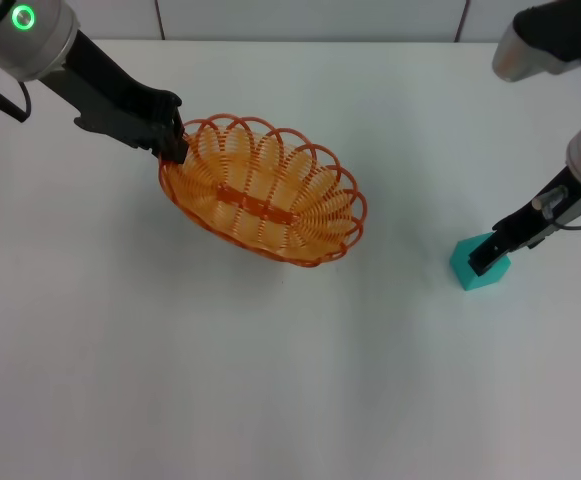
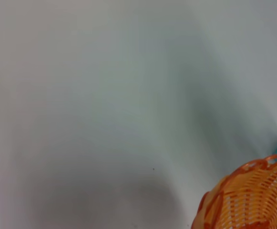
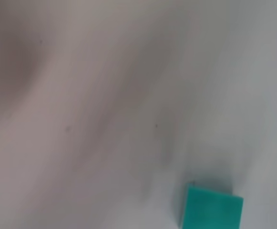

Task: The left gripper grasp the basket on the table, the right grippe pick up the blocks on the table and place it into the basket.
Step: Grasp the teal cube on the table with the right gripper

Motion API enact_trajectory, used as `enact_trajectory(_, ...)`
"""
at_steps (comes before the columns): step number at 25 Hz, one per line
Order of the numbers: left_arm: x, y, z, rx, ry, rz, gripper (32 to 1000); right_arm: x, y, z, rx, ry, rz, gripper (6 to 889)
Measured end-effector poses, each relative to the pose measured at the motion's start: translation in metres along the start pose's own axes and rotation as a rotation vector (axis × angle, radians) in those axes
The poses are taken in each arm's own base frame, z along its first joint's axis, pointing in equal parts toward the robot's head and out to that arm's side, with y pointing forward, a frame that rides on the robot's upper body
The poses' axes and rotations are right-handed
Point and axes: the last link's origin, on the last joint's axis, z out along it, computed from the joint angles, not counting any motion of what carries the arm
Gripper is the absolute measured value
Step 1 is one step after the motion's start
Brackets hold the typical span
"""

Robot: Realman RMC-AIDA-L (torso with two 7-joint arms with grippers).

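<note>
Head view: the left end effector (image 1: 175, 140) pinches the basket (image 1: 262, 190) rim; the right end effector (image 1: 487, 258) sits on the cube (image 1: 479, 265), its grip impossible to tell. Centre it before closing.

Left wrist: basket edge on the bench (image 2: 105, 95).

Right wrist: cube resting on the bench.

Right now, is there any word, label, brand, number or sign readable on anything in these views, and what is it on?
None. No readable text shows in any view.
The orange basket, the teal cube and the white table are plain.
The left gripper at the basket's rim and the right gripper at the cube carry no legible markings; the arms show only glowing rings, green and cyan-blue.
</note>
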Motion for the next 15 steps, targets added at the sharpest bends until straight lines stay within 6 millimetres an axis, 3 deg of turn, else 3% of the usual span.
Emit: enact_trajectory(15,0.0,-0.001,0.001,0.001,0.002,0.006,94,-0.003,-0.006,0.017,0.024,-0.026,0.016,755)
